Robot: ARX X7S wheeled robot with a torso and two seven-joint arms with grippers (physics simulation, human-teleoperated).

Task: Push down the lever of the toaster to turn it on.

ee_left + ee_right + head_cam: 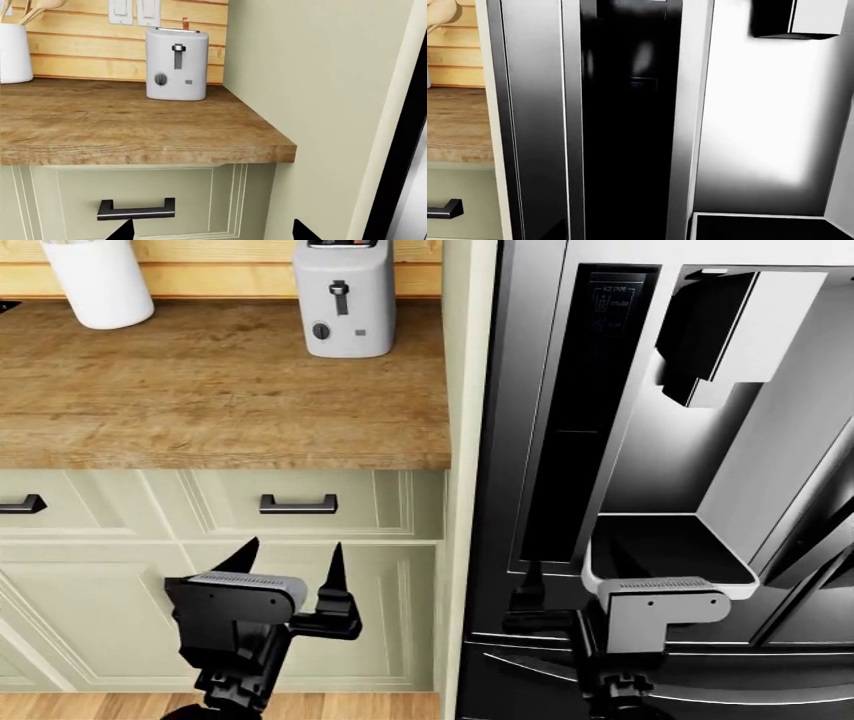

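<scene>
White utensil holder (98,282) on wooden counter (200,400), beside steel fridge (667,440).
</scene>
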